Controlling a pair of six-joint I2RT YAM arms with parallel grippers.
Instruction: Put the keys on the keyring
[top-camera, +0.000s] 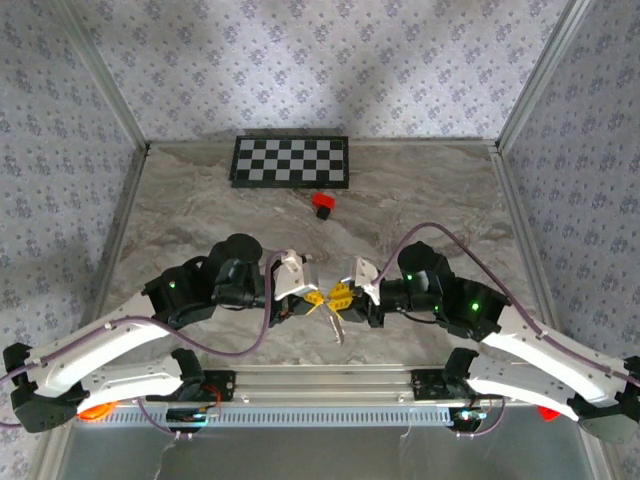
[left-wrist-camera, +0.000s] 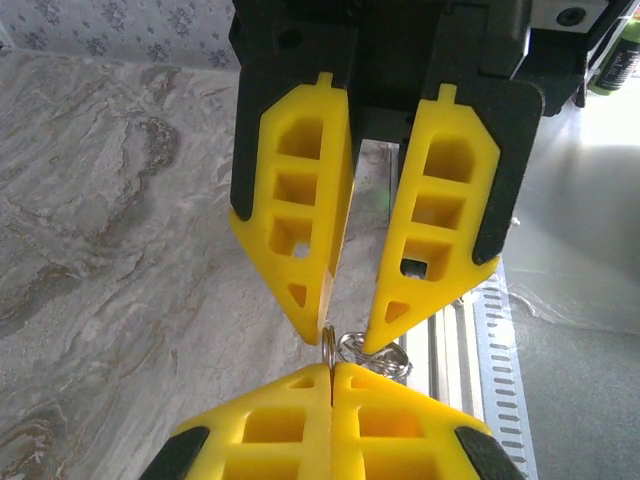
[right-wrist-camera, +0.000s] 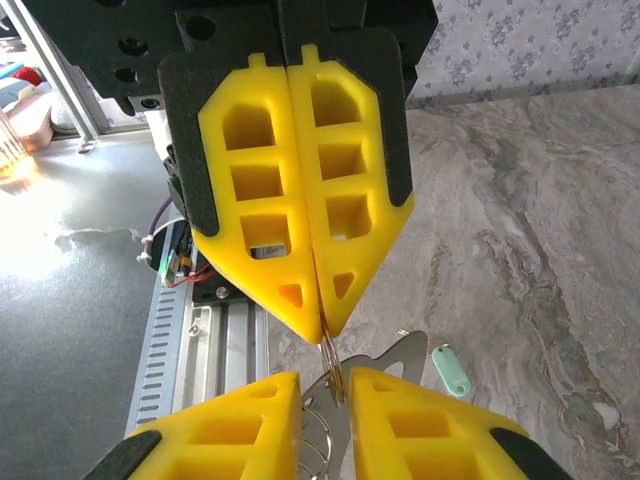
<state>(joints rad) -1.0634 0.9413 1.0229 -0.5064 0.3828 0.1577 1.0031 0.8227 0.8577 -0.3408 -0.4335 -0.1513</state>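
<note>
Near edge of table, centre: both arms reach inward and their hands meet tip to tip, just in front of the bases.
Left hand (top-camera: 311, 297): yellow fingers pressed together, clamped on a thin metal edge of the keyring that sticks out past their tips.
Right hand (right-wrist-camera: 325, 387): fingers a little apart, set to either side of that same metal edge; a gap shows on one side of it, so the metal is not pinched from both sides.
Hands to each other: the right fingertips nearly touch the left fingertips, and the two pairs stand in line with one another.
Keyring (left-wrist-camera: 378, 357): silvery wire coils hang just past the fingertips, between the two hands and above the table; one strand runs up into the closed left fingers.
Key (right-wrist-camera: 451, 370): its pale mint-green head, with a small hole, shows in the right wrist view just beside the keyring's metal, to the side of the right fingers. Whether it hangs or lies on the table I cannot tell, and whether it is already threaded on I cannot tell.
Table (top-camera: 200, 220): grey marbled top with patterned walls around it.
Red block (top-camera: 322, 204): on the table beyond the hands, well apart from them.
Checkerboard (top-camera: 291, 161): flat at the far edge, just behind the red block.
</note>
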